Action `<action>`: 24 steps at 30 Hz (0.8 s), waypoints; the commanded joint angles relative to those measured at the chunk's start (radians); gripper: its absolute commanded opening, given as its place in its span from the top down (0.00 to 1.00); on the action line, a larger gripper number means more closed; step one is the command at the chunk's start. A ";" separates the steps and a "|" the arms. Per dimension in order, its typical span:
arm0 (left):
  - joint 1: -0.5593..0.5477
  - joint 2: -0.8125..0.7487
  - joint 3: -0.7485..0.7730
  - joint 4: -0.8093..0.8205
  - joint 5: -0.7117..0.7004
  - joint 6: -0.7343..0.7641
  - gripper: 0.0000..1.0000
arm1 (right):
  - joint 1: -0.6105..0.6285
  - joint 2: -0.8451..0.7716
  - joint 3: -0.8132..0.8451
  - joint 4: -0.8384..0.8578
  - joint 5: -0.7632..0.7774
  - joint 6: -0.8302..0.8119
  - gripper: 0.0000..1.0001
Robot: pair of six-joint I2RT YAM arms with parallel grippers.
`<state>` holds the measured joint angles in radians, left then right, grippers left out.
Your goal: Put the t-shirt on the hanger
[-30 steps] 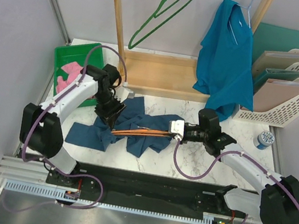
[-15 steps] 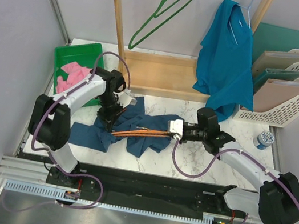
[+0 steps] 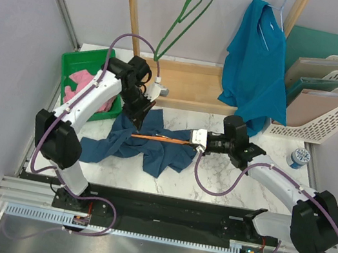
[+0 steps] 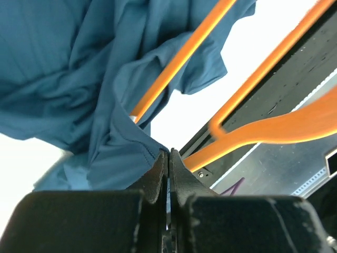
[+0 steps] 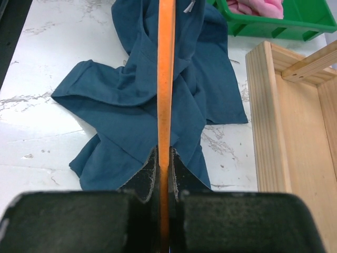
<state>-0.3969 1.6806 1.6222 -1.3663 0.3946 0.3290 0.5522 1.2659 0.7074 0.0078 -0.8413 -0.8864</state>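
I have the left claw (image 3: 141, 114) clenched on a fold of the t-shirt (image 3: 145, 147). In the left wrist view the two fingers (image 4: 159, 174) are pressed together with the navy cloth (image 4: 79, 79) pinched at their tips. From above, that pinch sits just left of the shirt's middle, and the cloth rises from the table (image 3: 224, 182) towards the claw. The rest of the shirt lies crumpled on the marble and spreads towards 7 o'clock.

My right claw (image 3: 198, 138) is grasping the hanger (image 3: 168, 139). The right wrist view shows the orange bar (image 5: 166, 79) clamped between the fingers (image 5: 146, 174) and running straight away over the shirt (image 5: 131, 105). From above, the hanger reaches from the right claw towards 9 o'clock, and its far end goes into the bunched cloth just below the left claw. The left wrist view shows two orange bars (image 4: 274, 126) passing close by the fabric.

At the shirt's 10 o'clock is a green bin (image 3: 79, 61) with a pink garment (image 3: 82, 78) in it. A wooden rack (image 3: 189, 84) stands at 12 o'clock.
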 commanded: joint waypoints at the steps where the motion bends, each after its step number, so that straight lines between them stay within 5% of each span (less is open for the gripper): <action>1: -0.069 0.037 0.080 -0.051 0.156 -0.044 0.98 | 0.017 0.035 0.049 0.004 -0.073 0.000 1.00; 10: -0.129 0.117 0.209 0.004 0.228 -0.108 0.98 | 0.043 0.069 0.056 0.172 -0.061 0.154 1.00; 16: -0.132 0.047 0.128 0.099 0.159 -0.110 0.98 | 0.043 0.067 0.053 0.127 -0.102 0.162 1.00; 24: -0.138 -0.041 0.090 0.272 0.141 -0.218 0.98 | 0.069 0.125 0.058 0.251 0.017 0.473 1.00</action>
<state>-0.4847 1.7042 1.6779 -1.3472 0.3351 0.2493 0.5617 1.3357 0.7277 0.1440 -0.8288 -0.6006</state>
